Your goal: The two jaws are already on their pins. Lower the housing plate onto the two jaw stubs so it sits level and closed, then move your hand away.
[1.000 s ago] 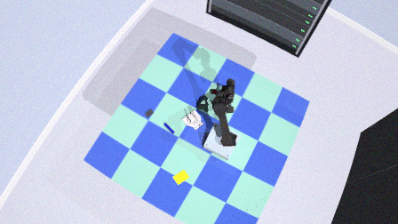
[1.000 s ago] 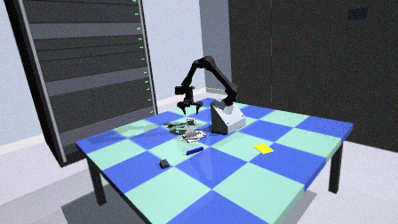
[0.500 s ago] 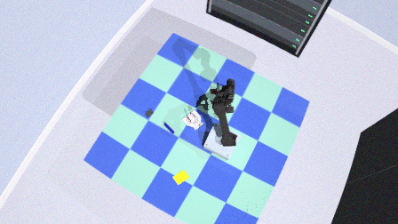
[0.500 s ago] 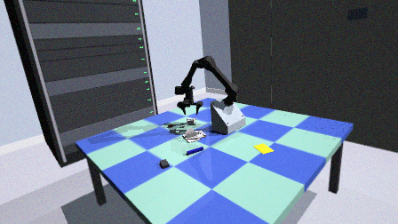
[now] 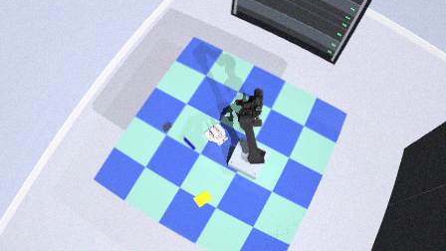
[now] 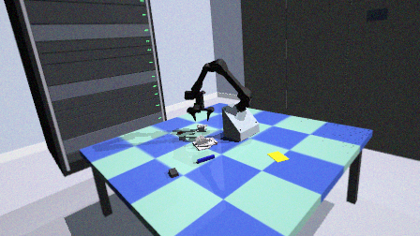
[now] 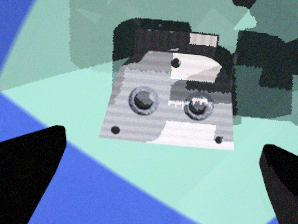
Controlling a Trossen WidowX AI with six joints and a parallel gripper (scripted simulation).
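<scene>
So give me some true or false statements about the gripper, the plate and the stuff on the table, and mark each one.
1. The gripper is open. True.
2. The plate is held between the gripper's fingers. False: nothing is between them; the plate lies below.
3. The plate has two ringed round features. True.
4. The blue stick lies on top of the yellow square. False: they lie apart on the table.
5. The small dark block is on the table. True.
</scene>
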